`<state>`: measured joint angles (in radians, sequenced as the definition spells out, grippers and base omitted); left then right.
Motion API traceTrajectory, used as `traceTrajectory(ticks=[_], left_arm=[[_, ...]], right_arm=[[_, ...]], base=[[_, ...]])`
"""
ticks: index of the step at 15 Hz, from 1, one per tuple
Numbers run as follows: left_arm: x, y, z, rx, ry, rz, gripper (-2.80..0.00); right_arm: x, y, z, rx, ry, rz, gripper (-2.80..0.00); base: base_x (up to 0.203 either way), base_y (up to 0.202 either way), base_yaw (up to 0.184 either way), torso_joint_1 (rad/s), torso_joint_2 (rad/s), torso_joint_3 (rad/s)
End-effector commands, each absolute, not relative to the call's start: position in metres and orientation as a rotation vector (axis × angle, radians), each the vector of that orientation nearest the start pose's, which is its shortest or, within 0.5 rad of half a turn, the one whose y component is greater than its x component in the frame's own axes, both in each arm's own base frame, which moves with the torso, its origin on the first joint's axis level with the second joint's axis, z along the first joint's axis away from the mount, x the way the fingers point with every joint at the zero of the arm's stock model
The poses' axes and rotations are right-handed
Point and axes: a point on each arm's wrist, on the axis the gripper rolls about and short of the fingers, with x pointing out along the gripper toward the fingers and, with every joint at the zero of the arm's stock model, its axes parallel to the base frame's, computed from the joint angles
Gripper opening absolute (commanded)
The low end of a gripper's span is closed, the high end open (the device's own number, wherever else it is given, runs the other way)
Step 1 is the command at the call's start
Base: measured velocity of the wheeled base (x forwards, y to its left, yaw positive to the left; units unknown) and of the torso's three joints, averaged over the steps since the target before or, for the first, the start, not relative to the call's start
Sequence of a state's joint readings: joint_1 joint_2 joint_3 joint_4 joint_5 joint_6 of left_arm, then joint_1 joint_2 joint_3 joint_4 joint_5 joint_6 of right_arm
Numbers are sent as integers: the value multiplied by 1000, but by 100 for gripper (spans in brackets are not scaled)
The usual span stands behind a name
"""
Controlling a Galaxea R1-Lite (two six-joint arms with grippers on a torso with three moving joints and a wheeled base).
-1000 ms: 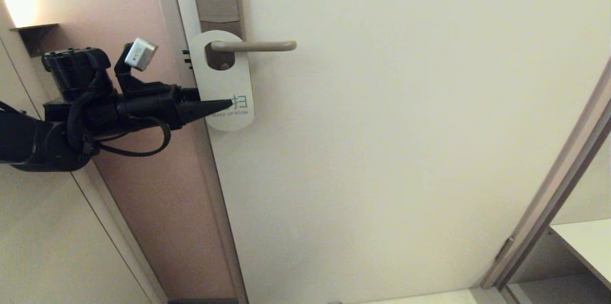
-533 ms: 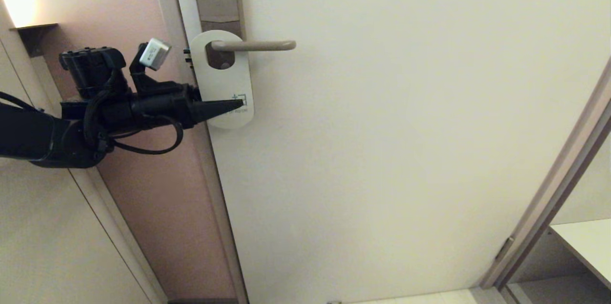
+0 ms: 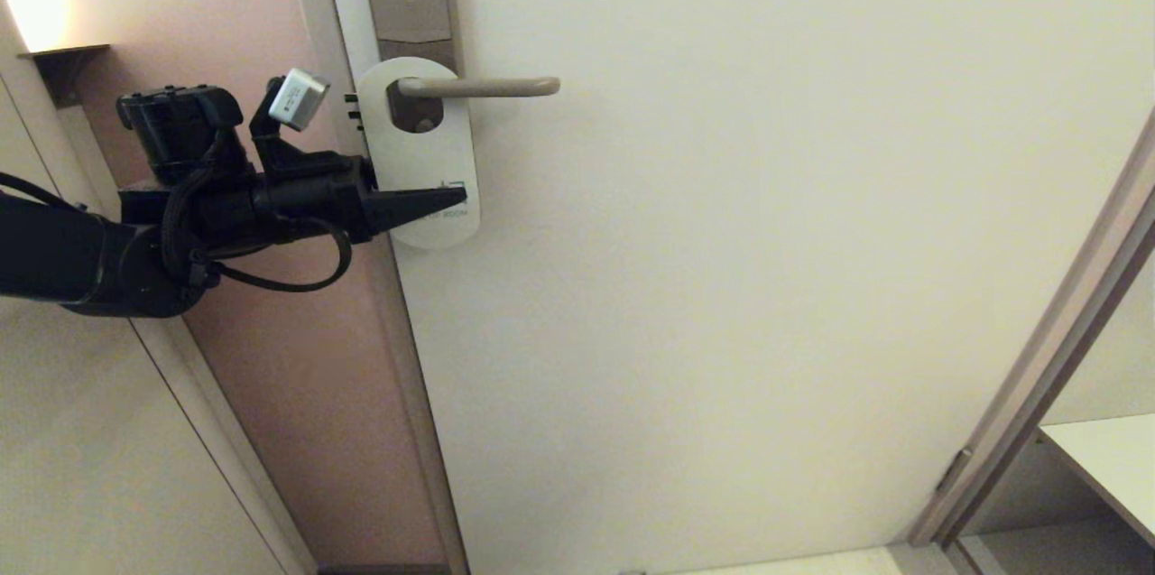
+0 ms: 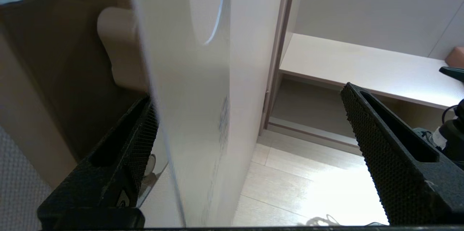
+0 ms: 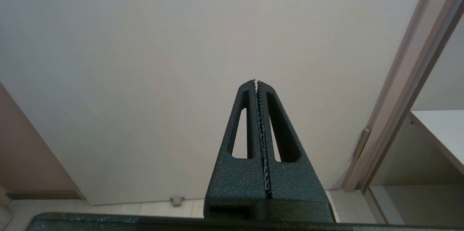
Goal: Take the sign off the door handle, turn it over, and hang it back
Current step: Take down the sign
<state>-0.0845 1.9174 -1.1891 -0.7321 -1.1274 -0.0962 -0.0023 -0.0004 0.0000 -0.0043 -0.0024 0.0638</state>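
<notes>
Sign [image 3: 417,155] is hanging on the handle [image 3: 478,88], white face out, the lever passing through its oval hole near the top. It is lying against the door [image 3: 767,286], close to the door's left edge, with its lower end hanging slightly to the right. Teal lettering is showing at the lower right of the face, partly hidden by the left hand.

Left hand [image 3: 451,194] is reaching in from the left at the level of the sign's lower part. Its dark pointed fingers are crossing the lower face of the sign in the head view. In the left wrist view [image 4: 250,126] the fingers are spread wide, with the sign [image 4: 188,89] standing edge-on between them. One finger [image 4: 139,140] is sitting just beside the sign's back face, on the door side; I cannot tell whether it is touching. The other finger is standing well apart from the white face. The sign is not being pinched.

Right hand [image 5: 256,81] is showing only in its own wrist view, fingers pressed together and gripping nothing, pointing toward the bare door [image 5: 145,60]. A door frame [image 3: 1038,376] is running diagonally at the far right, with a pale shelf [image 3: 1110,458] beyond it.
</notes>
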Motion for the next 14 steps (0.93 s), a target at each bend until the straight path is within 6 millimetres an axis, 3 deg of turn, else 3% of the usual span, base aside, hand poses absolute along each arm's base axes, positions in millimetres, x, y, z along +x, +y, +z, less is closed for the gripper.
traceTrajectory(ticks=[1,14], left_arm=[[368,-52,224,-78,48,-1217,0],[369,-54,228,-118,34,-1232,0]], right_arm=[[-23,0,76,64,-5,-4,-280],[-23,0,76,64,-5,-6,-280]], base=[[0,0,0,0,0,0],[0,0,0,0,0,0]])
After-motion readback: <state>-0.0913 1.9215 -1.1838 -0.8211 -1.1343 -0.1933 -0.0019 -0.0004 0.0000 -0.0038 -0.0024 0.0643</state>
